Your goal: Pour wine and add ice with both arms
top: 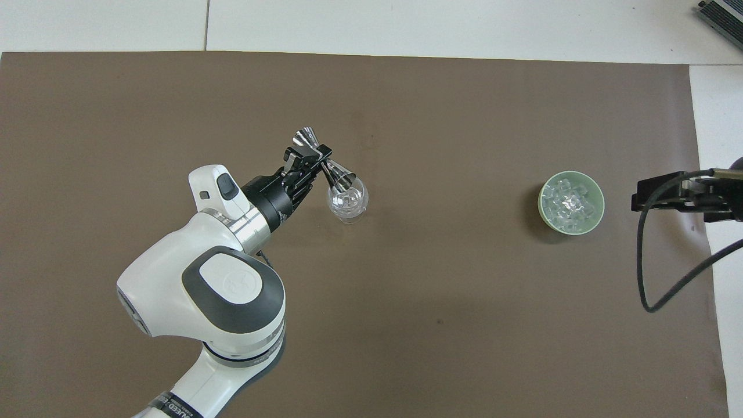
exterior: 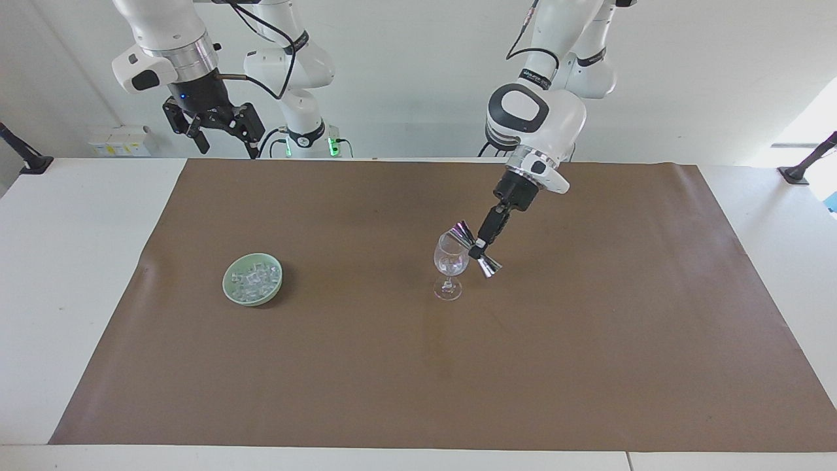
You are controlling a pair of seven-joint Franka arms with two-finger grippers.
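Note:
A clear wine glass stands on the brown mat near the table's middle. My left gripper is shut on the waist of a shiny double-cone jigger, tipped with one mouth over the glass's rim. A heap of clear ice lies in a pale green dish toward the right arm's end. My right gripper hangs open high above the mat's right edge, holding nothing.
The brown mat covers most of the white table. A black cable loops down from the right arm over the mat's edge. Black clamp stands sit at the table's corners.

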